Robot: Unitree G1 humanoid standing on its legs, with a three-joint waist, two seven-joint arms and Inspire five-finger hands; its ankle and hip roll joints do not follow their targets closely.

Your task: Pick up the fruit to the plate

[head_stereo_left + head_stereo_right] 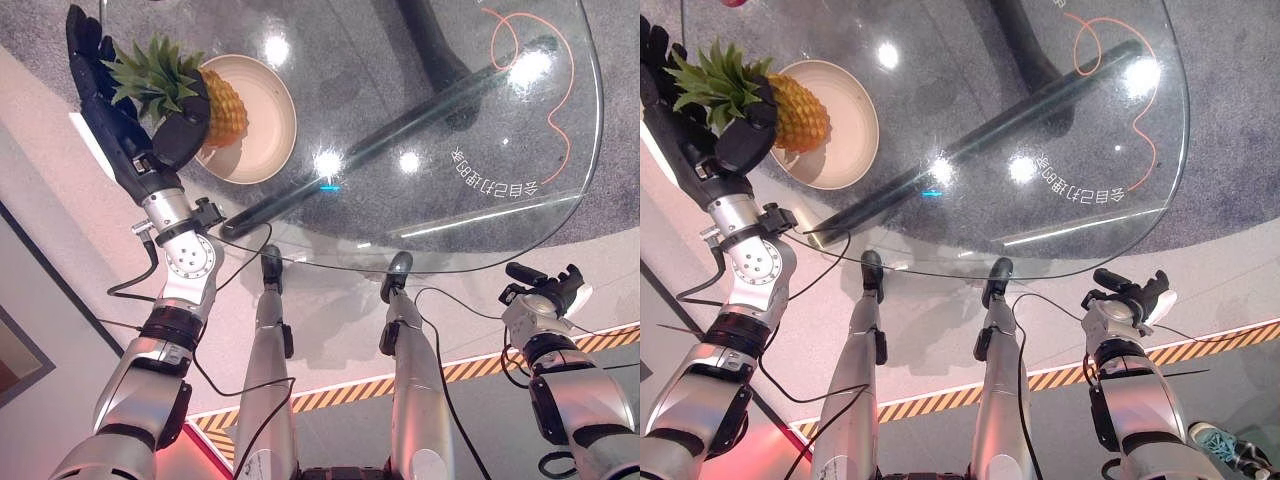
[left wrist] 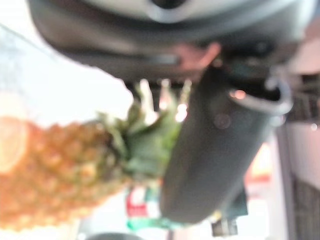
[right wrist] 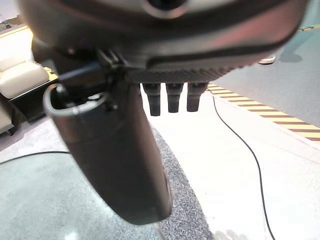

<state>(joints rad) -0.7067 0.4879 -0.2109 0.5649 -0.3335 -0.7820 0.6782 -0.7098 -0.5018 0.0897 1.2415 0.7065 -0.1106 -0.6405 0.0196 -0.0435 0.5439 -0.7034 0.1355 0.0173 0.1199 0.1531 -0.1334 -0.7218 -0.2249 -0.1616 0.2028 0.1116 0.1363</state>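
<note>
A pineapple [image 1: 226, 106] with a green crown [image 1: 153, 78] is upright over the left part of a cream plate [image 1: 272, 128] on the glass table. I cannot tell whether it rests on the plate. My left hand [image 1: 120, 112] reaches in from the left and is open around the crown, with the thumb [image 2: 210, 150] in front of the leaves and the fingers behind them. In the left wrist view the pineapple's body [image 2: 55, 170] extends past the thumb. My right hand [image 1: 1132, 292] hangs below the table's near edge at the right, relaxed and holding nothing.
The round glass table [image 1: 480, 150] has a dark base visible through it. An orange line [image 1: 560, 110] loops on the glass. Yellow-black tape [image 1: 470, 368] crosses the floor. A person's shoe [image 1: 1230, 447] is at the lower right.
</note>
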